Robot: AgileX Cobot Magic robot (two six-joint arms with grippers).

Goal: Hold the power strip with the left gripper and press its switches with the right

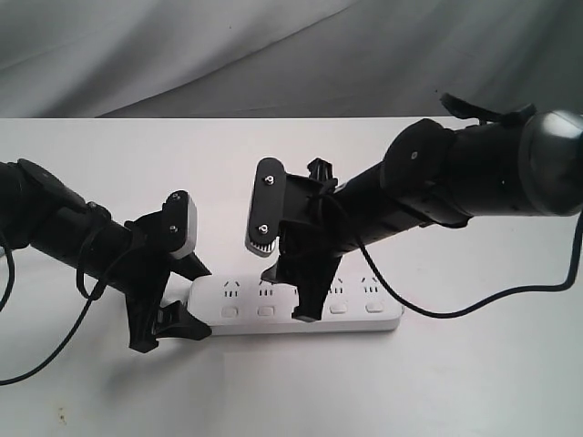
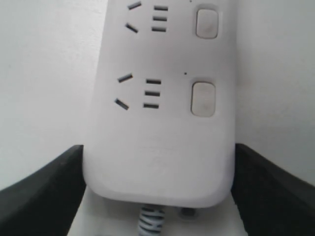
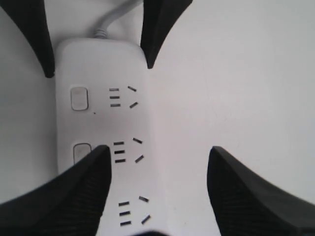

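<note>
The long white plastic power strip lay flat on the white table. The black two-fingered left end effector clasped its cable end, one finger against each long side, likely to stop it sliding under a push. The black pointed right end effector hung spread wide over the strip's middle. One finger was above the row of small white rounded-square switches and the other beyond the strip's socket side, seemingly so one tip could press.
</note>
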